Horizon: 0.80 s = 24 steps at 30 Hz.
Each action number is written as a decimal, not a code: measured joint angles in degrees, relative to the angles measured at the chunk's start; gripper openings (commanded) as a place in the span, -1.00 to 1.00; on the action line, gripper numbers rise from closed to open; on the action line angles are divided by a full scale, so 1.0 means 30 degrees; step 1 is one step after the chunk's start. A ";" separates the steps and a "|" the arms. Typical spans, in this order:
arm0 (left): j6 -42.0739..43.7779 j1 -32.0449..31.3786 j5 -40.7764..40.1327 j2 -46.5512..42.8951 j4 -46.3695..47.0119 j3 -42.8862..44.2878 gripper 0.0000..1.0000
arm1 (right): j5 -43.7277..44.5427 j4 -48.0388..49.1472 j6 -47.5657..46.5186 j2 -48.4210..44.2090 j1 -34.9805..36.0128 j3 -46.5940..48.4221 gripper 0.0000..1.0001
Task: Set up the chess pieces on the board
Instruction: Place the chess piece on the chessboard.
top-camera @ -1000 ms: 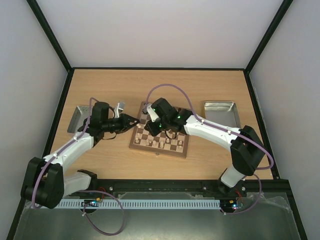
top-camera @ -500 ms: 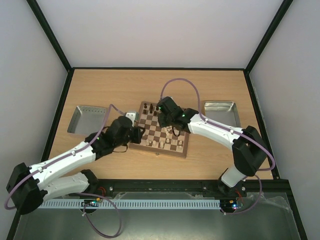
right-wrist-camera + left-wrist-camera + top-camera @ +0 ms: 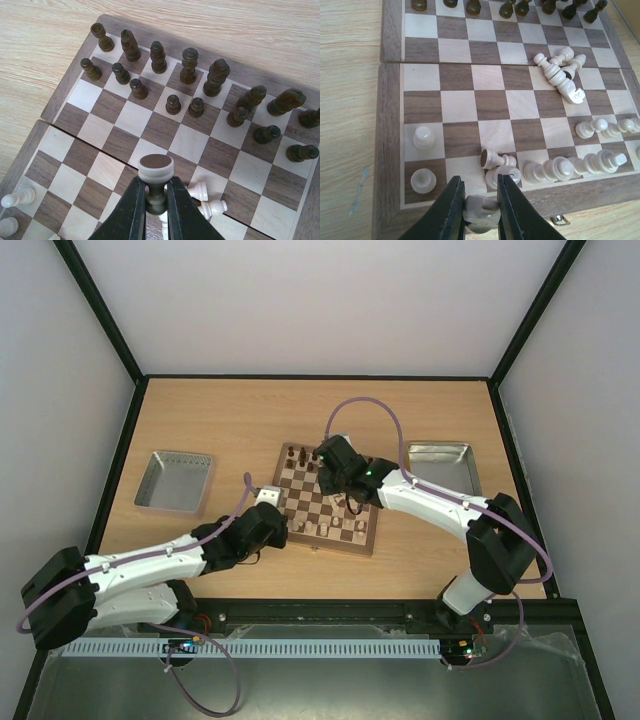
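Note:
The board (image 3: 318,542) lies mid-table. Dark chess pieces (image 3: 189,65) stand in its two far rows. Cream chess pieces lie toppled in a heap (image 3: 560,74) mid-board and in a row (image 3: 570,167) along the near edge, and two cream pieces (image 3: 423,136) stand at the near left. My left gripper (image 3: 480,197) hovers over the board's near border (image 3: 390,150), shut on a cream piece (image 3: 481,216). My right gripper (image 3: 156,192) hangs over the middle squares, shut on a cream piece (image 3: 156,170) whose felt base faces the camera.
A grey metal tray (image 3: 175,480) sits left of the board and another (image 3: 440,465) to its right. The left gripper (image 3: 285,530) is at the board's near left corner, the right gripper (image 3: 350,502) above its centre. Black frame rails bound the table.
My left arm swung from the board's left side down to its near left corner. My right gripper moved from the board's left side toward the middle.

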 measured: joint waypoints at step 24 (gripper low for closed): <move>0.0313 -0.0080 -0.0590 0.3002 0.4007 -0.1115 -0.68 | -0.0007 -0.0007 -0.0007 -0.0022 0.0000 -0.0015 -0.84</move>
